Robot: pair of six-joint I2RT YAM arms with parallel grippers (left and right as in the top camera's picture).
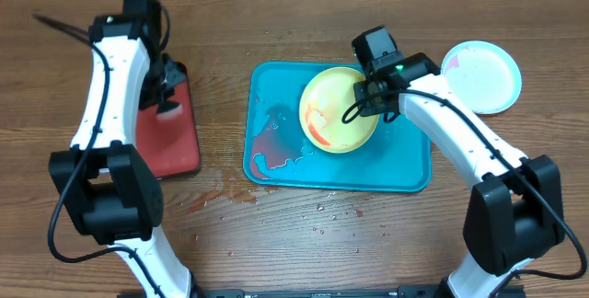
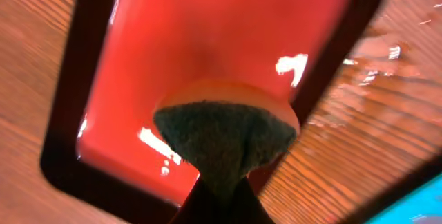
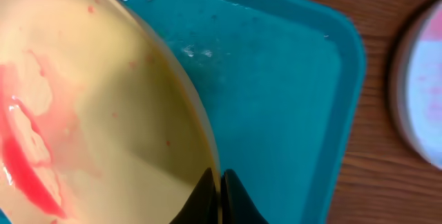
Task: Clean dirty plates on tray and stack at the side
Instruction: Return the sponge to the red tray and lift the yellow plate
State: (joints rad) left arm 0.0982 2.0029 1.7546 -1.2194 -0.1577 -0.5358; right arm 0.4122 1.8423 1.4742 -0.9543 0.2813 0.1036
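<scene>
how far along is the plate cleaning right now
Looks done: a light blue-rimmed round plate sits on the table beside the turquoise rectangular plastic tray, only faintly pink. In hand: the right pincer is shut on the rim of the yellow-green plate, red-smeared; the left pincer holds a green-faced sponge over the black-rimmed red tray. Left: wiping that plate and stacking it.

On your left you'll find a small red tray [image 1: 175,146] with a black rim lying flat on the wooden table [image 1: 304,252], its wet floor glinting in the left wrist view. Over that red floor you see a sponge [image 2: 224,137], its dark green scouring face toward the camera and an orange layer behind; you cannot tell whether it touches the tray. Toward the table's middle, scattered water droplets [image 1: 322,211] and a faint reddish wet patch [image 1: 221,197] lie on the wood.
</scene>
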